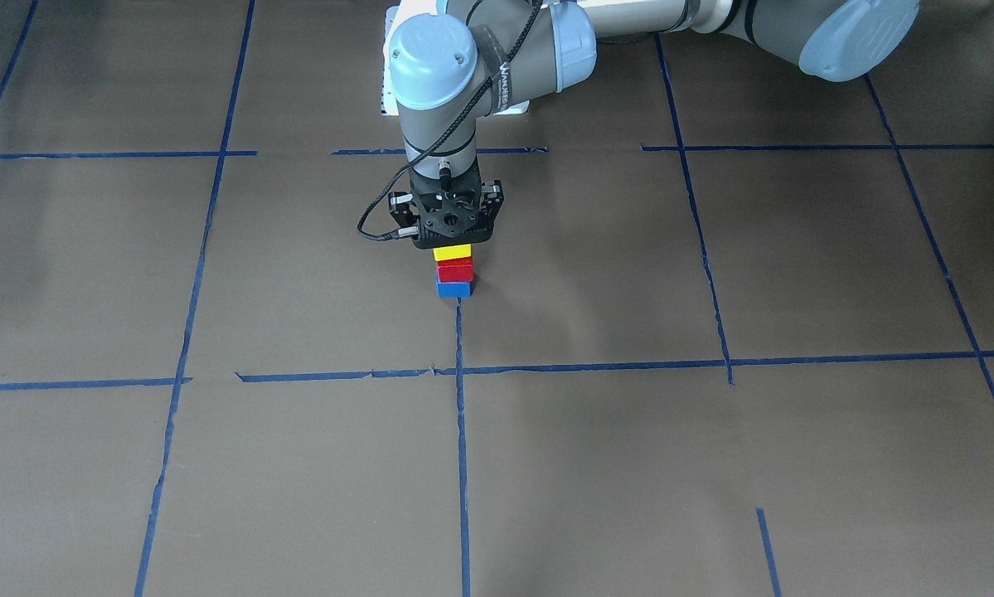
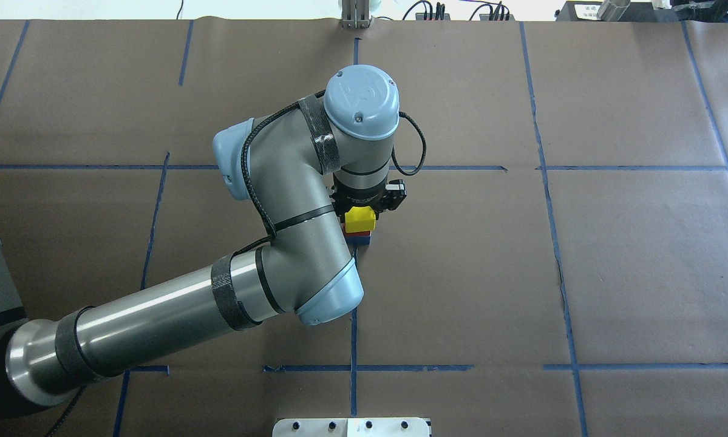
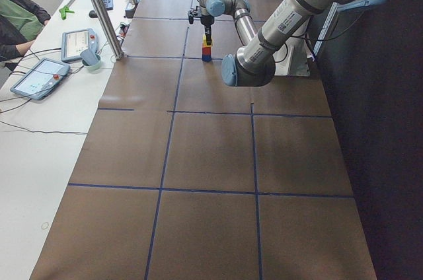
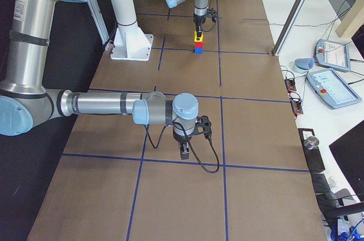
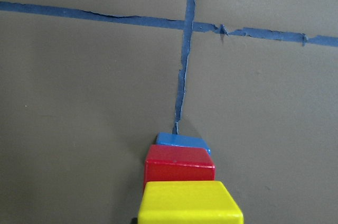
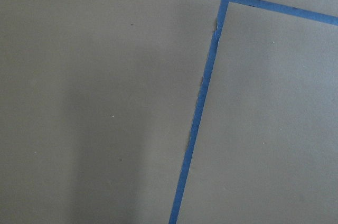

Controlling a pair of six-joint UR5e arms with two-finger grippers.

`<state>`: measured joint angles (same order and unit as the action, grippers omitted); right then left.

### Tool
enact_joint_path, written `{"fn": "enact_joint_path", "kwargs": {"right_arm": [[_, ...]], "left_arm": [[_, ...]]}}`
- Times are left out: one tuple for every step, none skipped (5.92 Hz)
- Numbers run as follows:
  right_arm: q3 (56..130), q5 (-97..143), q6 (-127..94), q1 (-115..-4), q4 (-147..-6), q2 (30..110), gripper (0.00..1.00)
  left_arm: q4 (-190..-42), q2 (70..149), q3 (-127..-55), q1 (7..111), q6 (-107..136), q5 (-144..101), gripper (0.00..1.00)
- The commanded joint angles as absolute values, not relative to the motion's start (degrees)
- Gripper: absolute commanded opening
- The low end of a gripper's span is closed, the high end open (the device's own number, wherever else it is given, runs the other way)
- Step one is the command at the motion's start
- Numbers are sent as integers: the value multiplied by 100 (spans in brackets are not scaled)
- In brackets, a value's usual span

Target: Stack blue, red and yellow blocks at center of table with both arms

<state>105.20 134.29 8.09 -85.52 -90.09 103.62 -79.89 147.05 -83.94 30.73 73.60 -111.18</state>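
Note:
The three blocks stand as one column at the table's middle: the blue block on the paper, the red block on it, the yellow block on top. My left gripper points straight down over the column, its fingers at the yellow block's level. Its black mount hides the fingertips, so I cannot tell whether they press the block. The left wrist view shows the yellow block closest, then the red block and the blue block. My right gripper hangs over bare table far from the stack; I cannot tell its state.
The white pedestal is bolted at the robot's side of the table. A side bench carries tablets, cables and a cup. A person's sleeve shows at that bench, and a metal post rises at the table's edge.

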Motion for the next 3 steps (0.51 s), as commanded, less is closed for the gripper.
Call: {"fn": "enact_joint_path", "kwargs": {"right_arm": [[10521, 13430, 809, -8552, -9009, 10362, 100], [10529, 13430, 809, -8552, -9009, 10362, 100], [10529, 13430, 809, -8552, -9009, 10362, 100]], "left_arm": [[-7989, 14687, -8394, 3085, 7348, -11118, 10], [-8024, 14687, -8394, 3085, 7339, -11118, 64], [-8042, 14687, -8402, 3085, 7330, -11075, 100]]}}
